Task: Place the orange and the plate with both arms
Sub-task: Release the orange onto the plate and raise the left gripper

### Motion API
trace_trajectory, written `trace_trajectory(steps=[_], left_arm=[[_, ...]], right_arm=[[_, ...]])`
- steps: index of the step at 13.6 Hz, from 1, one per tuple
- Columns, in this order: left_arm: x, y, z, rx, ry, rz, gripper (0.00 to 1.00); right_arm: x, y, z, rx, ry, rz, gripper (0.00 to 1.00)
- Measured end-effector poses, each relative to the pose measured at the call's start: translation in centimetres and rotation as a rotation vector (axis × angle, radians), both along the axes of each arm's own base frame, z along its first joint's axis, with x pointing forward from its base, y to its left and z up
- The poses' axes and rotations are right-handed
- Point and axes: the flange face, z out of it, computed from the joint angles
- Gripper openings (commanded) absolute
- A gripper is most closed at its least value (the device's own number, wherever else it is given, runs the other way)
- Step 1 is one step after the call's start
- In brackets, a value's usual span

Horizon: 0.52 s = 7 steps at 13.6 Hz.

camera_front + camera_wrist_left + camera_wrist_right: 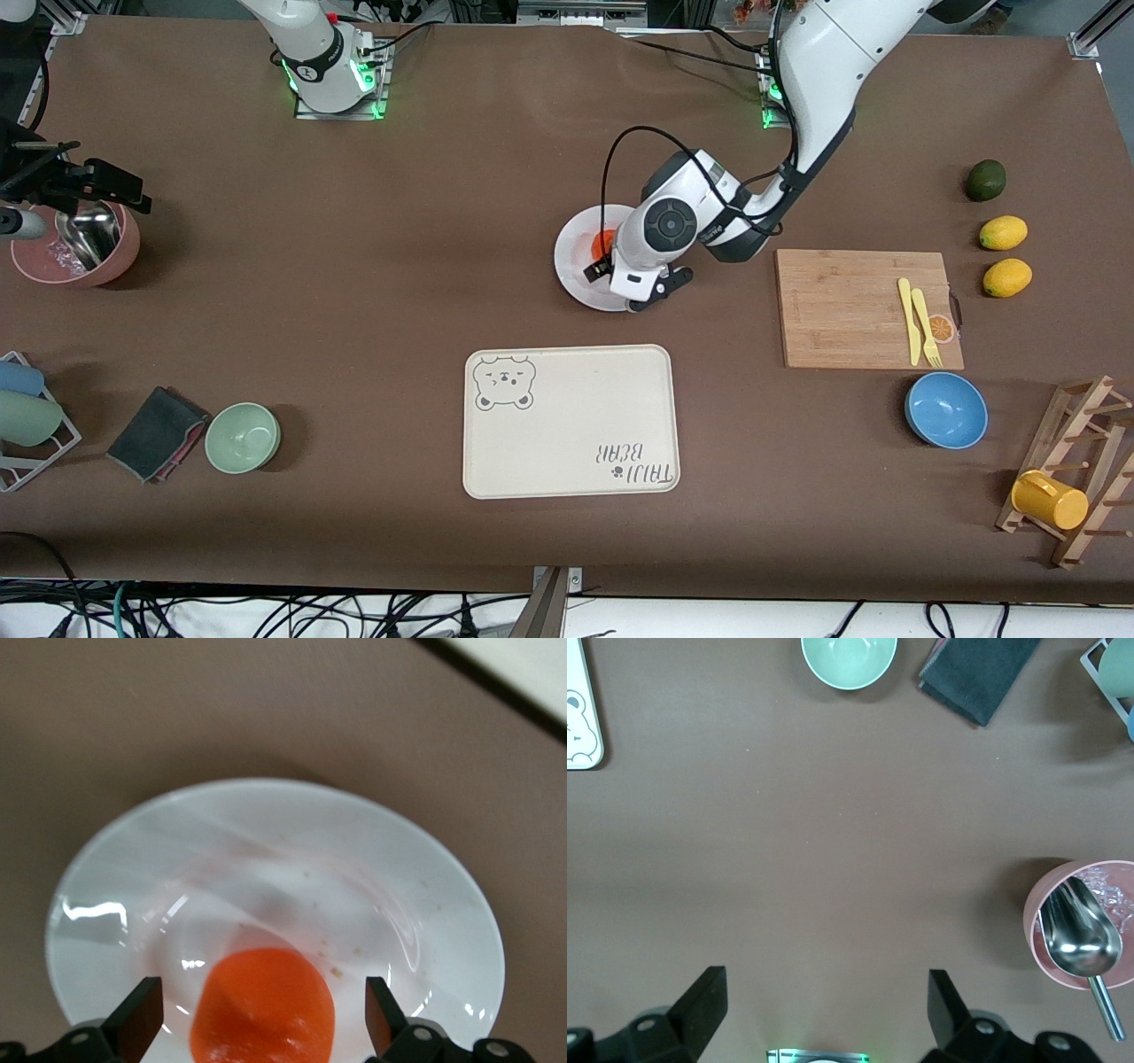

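Observation:
The white plate (571, 266) lies on the brown table near the middle, farther from the front camera than the bear tray. The red-orange orange (603, 242) rests on it. My left gripper (631, 277) is low over the plate, open, with its fingers on either side of the orange and a gap to each. In the left wrist view the orange (263, 1010) sits between the open gripper (263, 1020) on the plate (266, 850). My right gripper (106, 184) waits, open and empty, high over bare table beside the pink bowl at the right arm's end; it also shows in the right wrist view (824, 1010).
A cream bear tray (567, 421) lies nearer the front camera than the plate. A cutting board (842, 306) with a yellow knife and fork, a blue bowl (945, 409), two lemons and a lime sit toward the left arm's end. A pink bowl (75, 244) with a scoop, a green bowl (242, 436) and a cloth sit toward the right arm's end.

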Motion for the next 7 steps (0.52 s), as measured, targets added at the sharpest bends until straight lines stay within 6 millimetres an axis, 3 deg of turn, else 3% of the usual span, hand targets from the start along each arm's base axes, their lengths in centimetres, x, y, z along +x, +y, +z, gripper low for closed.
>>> trace_trajectory(steps=[4, 7], left_arm=[[5.0, 4.2, 4.6, 0.069, 0.054, 0.045, 1.00], [9.1, 9.7, 7.7, 0.054, 0.076, 0.033, 1.00]], right_arm=[[0.0, 0.3, 0.0, 0.001, 0.002, 0.005, 1.00], [-0.6, 2.9, -1.4, 0.008, 0.105, 0.057, 1.00]])
